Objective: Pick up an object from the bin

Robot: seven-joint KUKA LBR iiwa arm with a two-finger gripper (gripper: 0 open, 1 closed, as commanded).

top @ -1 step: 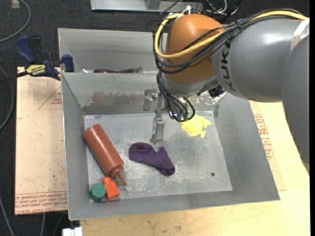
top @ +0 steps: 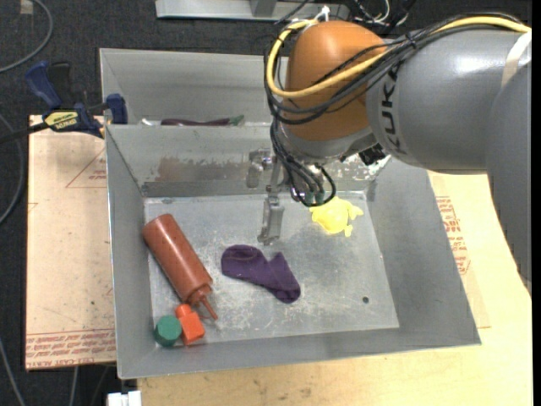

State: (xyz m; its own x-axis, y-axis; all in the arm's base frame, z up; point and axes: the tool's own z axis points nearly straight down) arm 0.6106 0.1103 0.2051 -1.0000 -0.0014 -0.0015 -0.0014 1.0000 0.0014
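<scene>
This is a robotics lab: a big grey industrial arm (top: 456, 100) lettered KUKA, with an orange wrist cover (top: 334, 57) and looped yellow and black cables (top: 283, 36), reaches from the right over a grey metal bin (top: 254, 358). The bin sits on light tan boards (top: 68, 57) and holds mismatched test pieces: a brown squeeze bottle (top: 176, 259), a purple cloth (top: 262, 271) and small coloured blocks (top: 179, 328).

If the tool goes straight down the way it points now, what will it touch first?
Probably the bin floor just beside the purple cloth. The tool hangs near the cloth's upper edge, so it may graze it. Depth is unclear.
</scene>
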